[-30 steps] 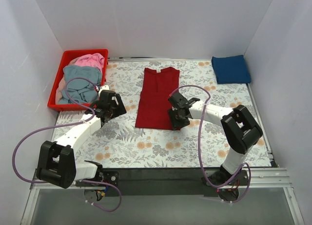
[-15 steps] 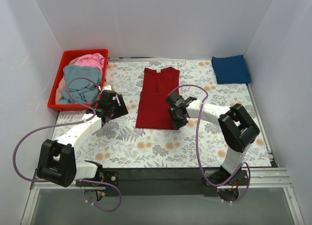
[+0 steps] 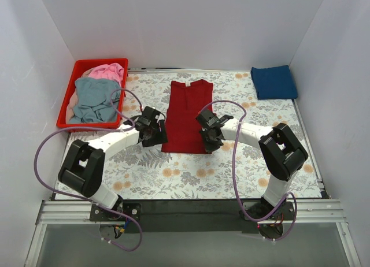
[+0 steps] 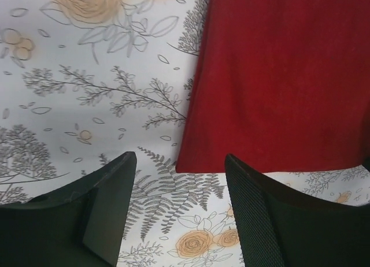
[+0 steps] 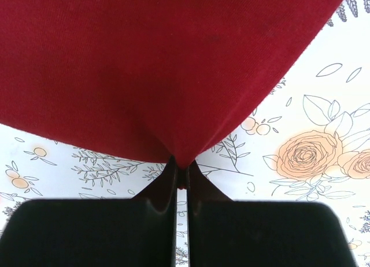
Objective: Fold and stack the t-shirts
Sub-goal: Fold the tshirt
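Observation:
A dark red t-shirt point(image 3: 186, 114), folded into a long strip, lies flat in the middle of the table. My right gripper point(image 3: 209, 144) is shut on its near right corner; in the right wrist view the red cloth point(image 5: 162, 70) is pinched and drawn to a point between the closed fingers of my right gripper point(image 5: 181, 170). My left gripper point(image 3: 155, 137) stands open at the near left corner. The left wrist view shows that corner of the shirt point(image 4: 283, 76) just ahead of my left gripper point(image 4: 179, 156), with nothing between the fingers. A folded navy blue t-shirt point(image 3: 274, 82) lies at the back right.
A red plastic basket point(image 3: 65, 108) at the back left holds a crumpled grey-blue shirt point(image 3: 95, 99) and a pink one point(image 3: 108, 71). The table wears a floral cloth point(image 3: 191, 174). White walls close in the left, back and right sides.
My left arm has swung right from beside the basket to the red shirt's near left corner. My right gripper has shut on the near right corner.

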Tool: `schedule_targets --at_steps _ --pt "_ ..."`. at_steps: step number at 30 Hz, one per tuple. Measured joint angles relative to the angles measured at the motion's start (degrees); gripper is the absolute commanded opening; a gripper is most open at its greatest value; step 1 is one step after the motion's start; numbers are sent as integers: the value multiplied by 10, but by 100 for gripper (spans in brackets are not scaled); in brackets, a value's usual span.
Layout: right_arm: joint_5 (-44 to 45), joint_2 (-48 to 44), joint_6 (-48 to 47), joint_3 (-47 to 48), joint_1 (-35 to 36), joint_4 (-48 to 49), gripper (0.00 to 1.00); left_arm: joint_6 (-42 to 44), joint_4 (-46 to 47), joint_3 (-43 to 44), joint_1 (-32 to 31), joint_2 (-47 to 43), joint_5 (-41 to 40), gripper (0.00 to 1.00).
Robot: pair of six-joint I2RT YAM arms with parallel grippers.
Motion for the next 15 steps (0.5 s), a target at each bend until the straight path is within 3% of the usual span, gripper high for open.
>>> schedule_targets --at_steps 15 --pt "0 -7 -14 -9 1 13 1 -25 -103 94 -73 121 -21 45"
